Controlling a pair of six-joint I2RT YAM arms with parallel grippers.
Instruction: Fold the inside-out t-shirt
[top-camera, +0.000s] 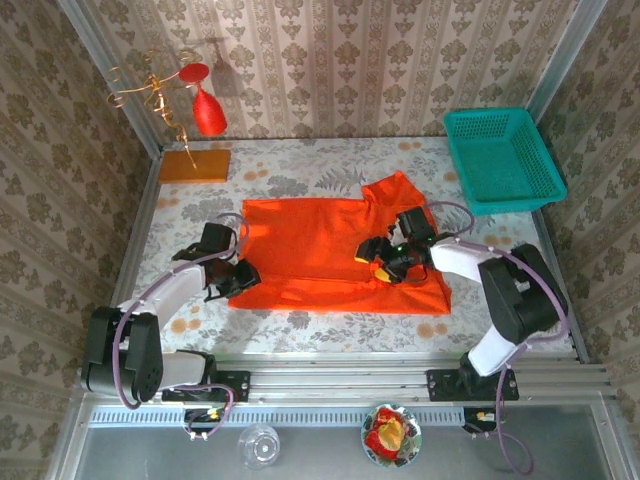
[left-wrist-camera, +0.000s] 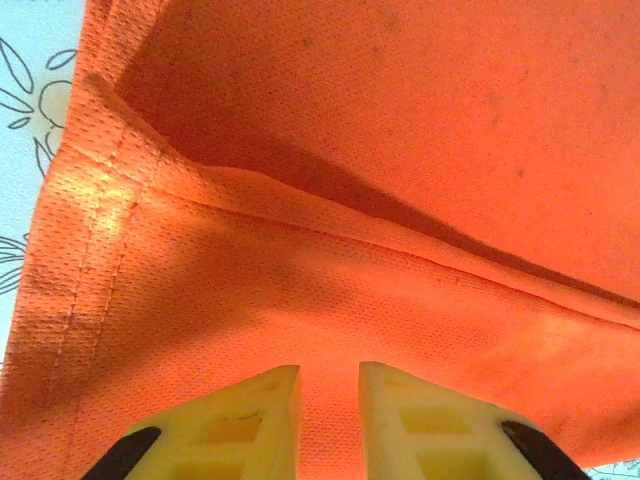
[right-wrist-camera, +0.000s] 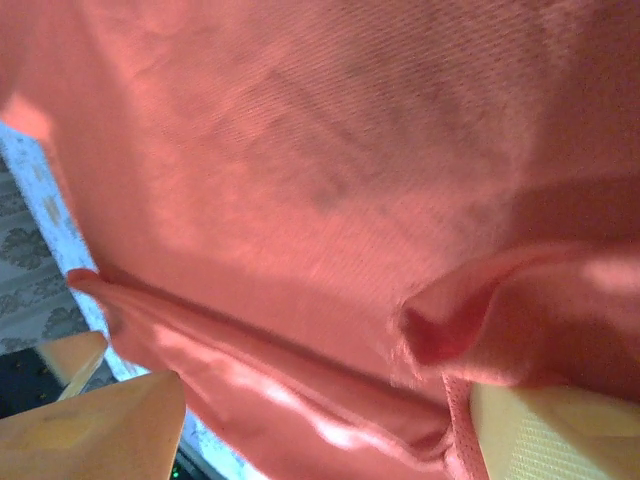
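Lying flat, wrinkly orange-red t-shirt (top-camera: 330, 255); L fingers (left-wrist-camera: 250, 420) part open over its edge; R fingers (right-wrist-camera: 90, 430) wide

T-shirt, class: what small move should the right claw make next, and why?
Probably close the right claw on the t-shirt. Its fingers stand wide apart over a raised fold of cloth, while the left claw is part open over the shirt near its left edge.

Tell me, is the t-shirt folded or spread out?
Mostly spread: the t-shirt lies wide and flat on the table, one sleeve sticking out.
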